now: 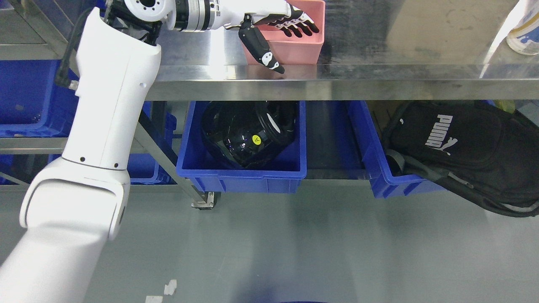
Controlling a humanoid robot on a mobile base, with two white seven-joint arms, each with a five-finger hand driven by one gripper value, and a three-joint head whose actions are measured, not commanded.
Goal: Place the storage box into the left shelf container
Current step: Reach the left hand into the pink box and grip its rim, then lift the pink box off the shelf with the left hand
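Observation:
A pink storage box stands on the steel table near its front edge. My left arm rises from the lower left and reaches across to it. The left hand straddles the box's front wall near its left corner. Its black fingers lie stretched out over the inside, and the thumb hangs outside along the front wall, pointing down and right. The fingers look spread rather than clamped. The box rests flat on the table. A blue shelf container sits at the far left behind my arm.
Under the table a blue bin holds a black helmet. To its right another blue bin carries a black backpack that hangs over its edge. A white and blue object stands at the table's top right.

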